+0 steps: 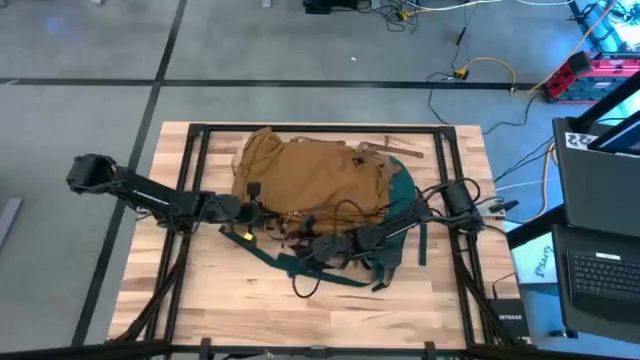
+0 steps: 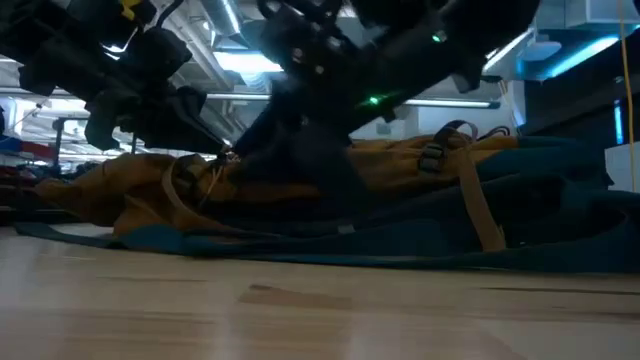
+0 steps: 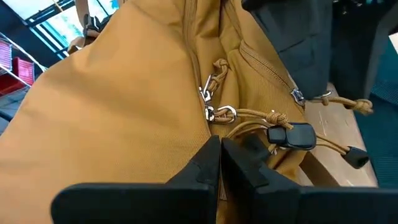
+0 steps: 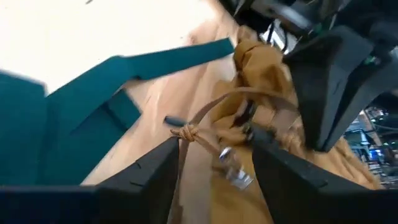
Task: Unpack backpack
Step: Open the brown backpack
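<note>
Here the wooden tabletop (image 1: 400, 310) carries the backpack (image 1: 310, 175), which lies flat across its middle, tan fabric up and teal straps spread toward the near edge. The left gripper (image 3: 221, 152) rests at the near edge of the tan fabric beside the zipper pulls (image 3: 214, 99), its fingers pressed together. The right gripper (image 4: 214, 146) hangs over a knotted cord (image 4: 189, 132), fingers apart.

two dark jointed arms, black cables, angular black tool fingers (image 3: 214, 165), green indicator light
</note>
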`<state>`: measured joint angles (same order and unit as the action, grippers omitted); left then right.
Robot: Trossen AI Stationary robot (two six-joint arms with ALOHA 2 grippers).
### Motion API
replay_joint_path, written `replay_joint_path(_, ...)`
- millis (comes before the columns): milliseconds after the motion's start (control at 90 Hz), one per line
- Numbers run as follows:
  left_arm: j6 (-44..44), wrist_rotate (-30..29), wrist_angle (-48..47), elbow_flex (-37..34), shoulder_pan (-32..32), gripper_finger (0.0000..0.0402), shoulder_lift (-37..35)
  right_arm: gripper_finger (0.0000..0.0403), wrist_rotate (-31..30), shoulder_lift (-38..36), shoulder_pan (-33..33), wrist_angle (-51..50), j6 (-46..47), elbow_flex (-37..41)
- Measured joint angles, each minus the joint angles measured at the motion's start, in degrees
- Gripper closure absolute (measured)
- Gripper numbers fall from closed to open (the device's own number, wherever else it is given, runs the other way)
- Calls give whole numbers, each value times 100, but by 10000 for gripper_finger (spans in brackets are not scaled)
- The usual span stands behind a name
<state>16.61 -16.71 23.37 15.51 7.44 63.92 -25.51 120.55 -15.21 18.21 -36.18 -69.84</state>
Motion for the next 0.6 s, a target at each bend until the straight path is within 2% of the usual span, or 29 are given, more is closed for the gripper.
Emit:
replay_joint_path(300, -94, 0, -6, 0, 7, 402, -2, 217, -202, 216, 151, -376, -3, -353)
replay_joint_path(600, -77, 2, -31, 0, 8, 402, -2, 284, -158, 216, 132, -173, 129, -355)
